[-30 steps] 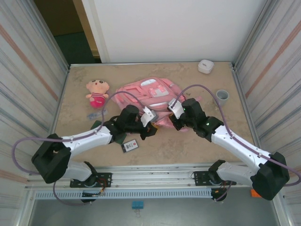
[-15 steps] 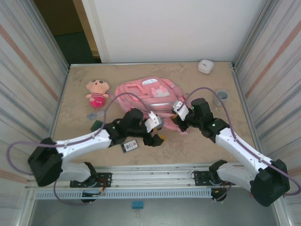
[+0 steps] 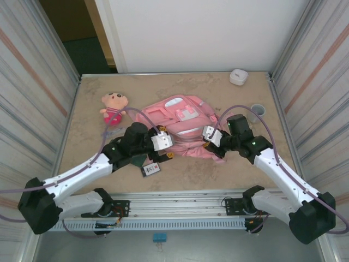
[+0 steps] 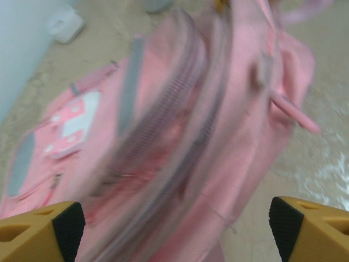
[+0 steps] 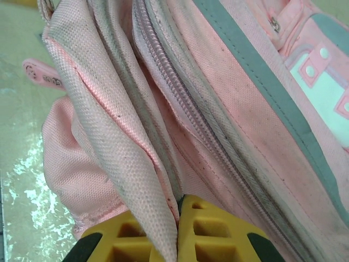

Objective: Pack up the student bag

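Note:
The student bag point(image 3: 182, 121), a big pink backpack with a white patch and grey-trimmed zip pockets, lies flat mid-table. My left gripper point(image 3: 168, 153) sits at its near left edge, open. In the left wrist view its yellow fingers point(image 4: 43, 232) stand far apart, with the blurred student bag point(image 4: 180, 125) just ahead and nothing held. My right gripper point(image 3: 217, 146) is at the bag's near right corner. In the right wrist view it point(image 5: 178, 232) is shut on a fold of the student bag point(image 5: 136, 164) beside a zipper line.
A plush doll point(image 3: 113, 107) lies left of the bag, with a small blue item point(image 3: 109, 132) below it. A white card with a dark edge point(image 3: 151, 169) lies near the front edge. A white box point(image 3: 238, 76) sits at the back right and a grey cup point(image 3: 257, 112) to the right.
My left gripper opened, letting go of the bag, and drew back to the left. My right gripper moved right and nearer, still pinching the fabric. The bag has shifted and lies flatter.

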### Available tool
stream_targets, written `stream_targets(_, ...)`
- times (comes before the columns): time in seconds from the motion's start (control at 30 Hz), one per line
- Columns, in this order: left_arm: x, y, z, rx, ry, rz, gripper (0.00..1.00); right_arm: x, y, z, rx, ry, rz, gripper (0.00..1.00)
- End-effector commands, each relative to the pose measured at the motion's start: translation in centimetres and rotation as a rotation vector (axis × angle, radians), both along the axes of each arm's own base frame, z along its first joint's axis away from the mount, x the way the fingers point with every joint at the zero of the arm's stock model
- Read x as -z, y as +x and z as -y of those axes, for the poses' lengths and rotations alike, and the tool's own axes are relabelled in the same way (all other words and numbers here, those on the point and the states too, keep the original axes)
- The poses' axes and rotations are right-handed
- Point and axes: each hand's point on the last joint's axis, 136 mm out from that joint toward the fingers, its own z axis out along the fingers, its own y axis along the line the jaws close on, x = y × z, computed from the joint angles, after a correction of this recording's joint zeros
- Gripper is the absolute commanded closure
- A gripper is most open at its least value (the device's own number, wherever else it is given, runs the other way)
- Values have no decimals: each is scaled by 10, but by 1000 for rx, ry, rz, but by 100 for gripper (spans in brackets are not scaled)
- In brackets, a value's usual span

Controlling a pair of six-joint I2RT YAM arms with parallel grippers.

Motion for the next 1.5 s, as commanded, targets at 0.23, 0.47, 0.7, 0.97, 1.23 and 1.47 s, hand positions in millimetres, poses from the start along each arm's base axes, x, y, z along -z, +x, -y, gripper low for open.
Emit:
stream_targets(0.23,2,14,36,137,29,52,50,-46,-8,-16,-129,132,15,100)
stream_targets(0.47,-15,0,54,81,-116,-134,100,-19,58,25,285,110,26,97)
stream_targets(0.7,-4,9,65,-95,-271,-383,100,-20,57,35,437,233,-98,55)
stream_targets(0.97,10,12,70,-132,-303,-541,100,-56,28,67,823,302,-261,38)
stream_targets(1.23,10,15,68,-155,-325,-625,100,-55,-16,48,1068,402,-504,46)
stream_targets(1.47,9,18,64,-167,-343,-671,100,-40,-19,14,1165,404,-491,53)
